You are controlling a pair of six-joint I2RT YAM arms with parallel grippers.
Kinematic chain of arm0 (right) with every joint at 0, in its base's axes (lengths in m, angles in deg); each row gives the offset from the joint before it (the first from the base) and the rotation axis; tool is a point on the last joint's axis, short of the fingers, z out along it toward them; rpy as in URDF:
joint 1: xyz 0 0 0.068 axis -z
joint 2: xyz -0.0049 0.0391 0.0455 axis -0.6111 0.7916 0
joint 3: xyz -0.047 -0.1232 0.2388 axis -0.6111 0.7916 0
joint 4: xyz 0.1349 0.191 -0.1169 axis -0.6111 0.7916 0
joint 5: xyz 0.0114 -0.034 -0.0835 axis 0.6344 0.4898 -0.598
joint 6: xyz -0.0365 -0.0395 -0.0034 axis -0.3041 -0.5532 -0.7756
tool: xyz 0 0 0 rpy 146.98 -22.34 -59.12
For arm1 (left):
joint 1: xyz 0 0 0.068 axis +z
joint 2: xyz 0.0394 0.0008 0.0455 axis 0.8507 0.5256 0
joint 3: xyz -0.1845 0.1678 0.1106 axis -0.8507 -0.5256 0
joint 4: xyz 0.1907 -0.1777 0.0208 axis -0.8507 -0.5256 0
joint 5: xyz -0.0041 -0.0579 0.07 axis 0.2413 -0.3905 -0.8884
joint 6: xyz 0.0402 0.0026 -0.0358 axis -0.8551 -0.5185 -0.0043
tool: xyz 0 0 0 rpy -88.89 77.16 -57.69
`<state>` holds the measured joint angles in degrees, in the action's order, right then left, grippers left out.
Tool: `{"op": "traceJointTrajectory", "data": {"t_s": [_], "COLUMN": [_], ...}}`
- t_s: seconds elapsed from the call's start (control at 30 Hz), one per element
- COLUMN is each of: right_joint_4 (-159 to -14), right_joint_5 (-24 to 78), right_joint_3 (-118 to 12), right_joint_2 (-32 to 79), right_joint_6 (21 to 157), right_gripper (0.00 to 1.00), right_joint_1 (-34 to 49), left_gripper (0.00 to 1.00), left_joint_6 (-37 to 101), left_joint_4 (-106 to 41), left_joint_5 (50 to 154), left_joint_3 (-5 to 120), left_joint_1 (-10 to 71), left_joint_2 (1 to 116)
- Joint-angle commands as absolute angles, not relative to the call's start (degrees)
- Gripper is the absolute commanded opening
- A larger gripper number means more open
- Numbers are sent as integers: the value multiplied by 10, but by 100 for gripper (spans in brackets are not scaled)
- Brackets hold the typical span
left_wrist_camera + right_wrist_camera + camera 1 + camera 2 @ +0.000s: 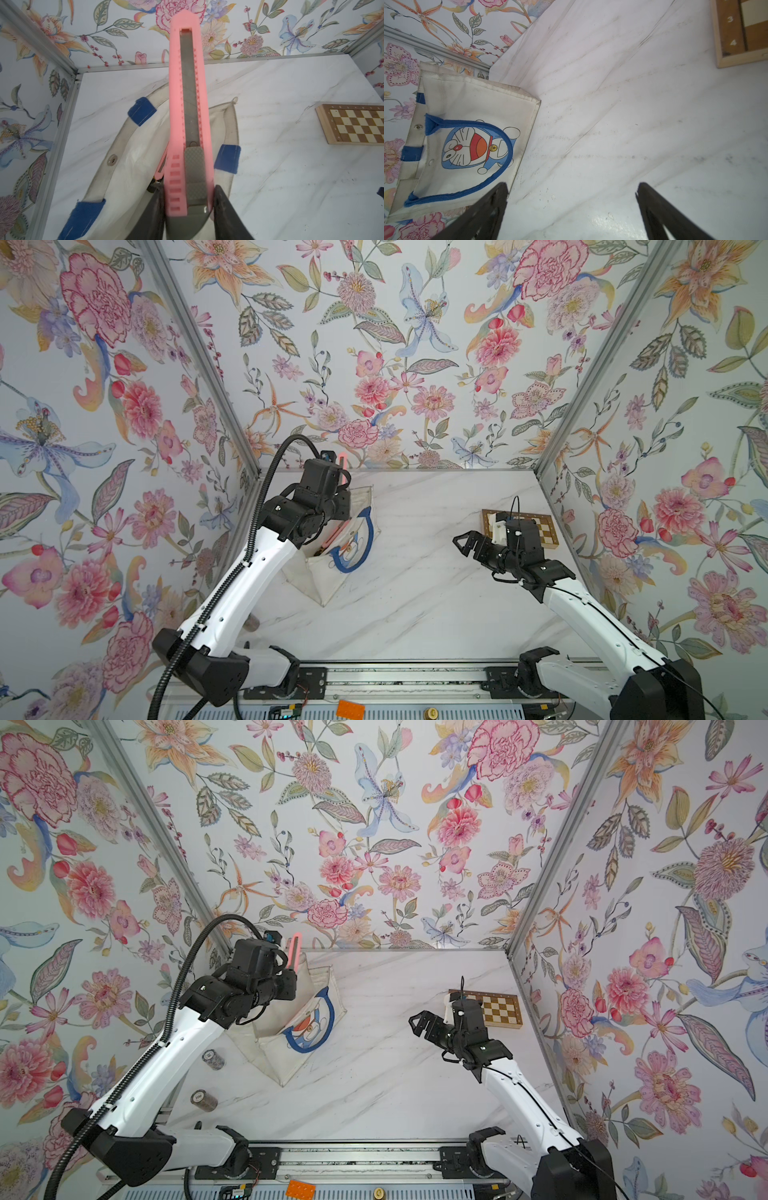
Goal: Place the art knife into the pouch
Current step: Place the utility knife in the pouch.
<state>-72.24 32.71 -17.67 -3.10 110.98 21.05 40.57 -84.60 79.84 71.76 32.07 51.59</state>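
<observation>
The left gripper [188, 197] is clamping the pink art knife [188, 99] by its grey tail end, with a finger pressing on each side. The knife is pointing away from the wrist toward the back wall, and its blade seems drawn into the slot.

Just below it, the pouch [128, 166] is standing on the marble table [291, 176] with its mouth gaping open. In a top view the knife [294, 952] is standing in the air over the pouch's far edge [320, 979], not yet inside. Something else pink is showing within the mouth, but too much of it is hidden to name.

So the pick-up and the carry look finished. What seems left is tipping or lowering the knife into the opening and letting go.

The right gripper [573, 187] is hovering with its jaws wide apart and holding nothing. It is over bare table, between the pouch and a chessboard [498, 1009].
</observation>
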Motion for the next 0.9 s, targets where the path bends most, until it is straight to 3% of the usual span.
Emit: {"op": "traceJointTrajectory", "data": {"t_s": [0.0,0.43,0.6,0.73,0.87], "right_joint_4": [-734,-734,-734,-735,-735], "right_joint_5": [334,338,340,339,338], "right_joint_3": [-195,-199,-198,-198,-199], "right_joint_2": [-22,-10,-10,-10,-6], "right_joint_6": [1096,1096,1098,1099,1100], "right_gripper": [99,99,99,99,99], "right_joint_1": [216,223,224,224,224], "left_gripper": [17,20,69,77,78], "left_joint_6": [386,373,368,355,344], "left_joint_4": [-856,-814,-810,-810,-801], "left_joint_5": [801,837,870,889,895], "left_joint_3": [675,579,589,602,609], "left_joint_1": [361,418,414,388,334], "left_joint_2": [502,513,503,498,509]}}
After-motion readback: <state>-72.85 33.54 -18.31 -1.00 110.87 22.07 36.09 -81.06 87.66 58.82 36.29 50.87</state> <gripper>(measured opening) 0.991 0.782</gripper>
